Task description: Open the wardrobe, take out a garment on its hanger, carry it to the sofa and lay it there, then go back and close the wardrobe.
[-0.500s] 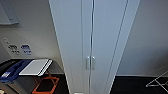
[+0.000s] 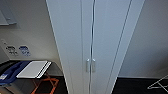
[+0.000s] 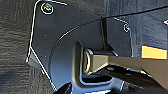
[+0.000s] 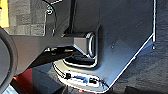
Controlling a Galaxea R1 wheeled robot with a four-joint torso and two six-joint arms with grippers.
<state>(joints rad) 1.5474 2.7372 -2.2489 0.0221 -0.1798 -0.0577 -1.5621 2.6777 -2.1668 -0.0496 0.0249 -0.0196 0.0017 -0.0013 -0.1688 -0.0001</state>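
Pale wall (image 2: pixel 152 37) behind; wardrobe (image 2: pixel 75 37) doors closed, silver handles (image 2: pixel 90 65) at seam; finger state: cannot tell.

Smooth white panels, silver metal, dark carpet

The wardrobe (image 2: pixel 100 37) has smooth, matt white doors with a faint sheen, like painted or laminated board; its two short handles (image 2: pixel 90 65) look like brushed silver metal. The wall (image 2: pixel 155 45) beside it is plain matt paint. A thin wire-like frame (image 2: pixel 158 83) stands over the dark floor. In the left wrist view the floor (image 3: pixel 15 50) looks like rough, woven dark carpet.
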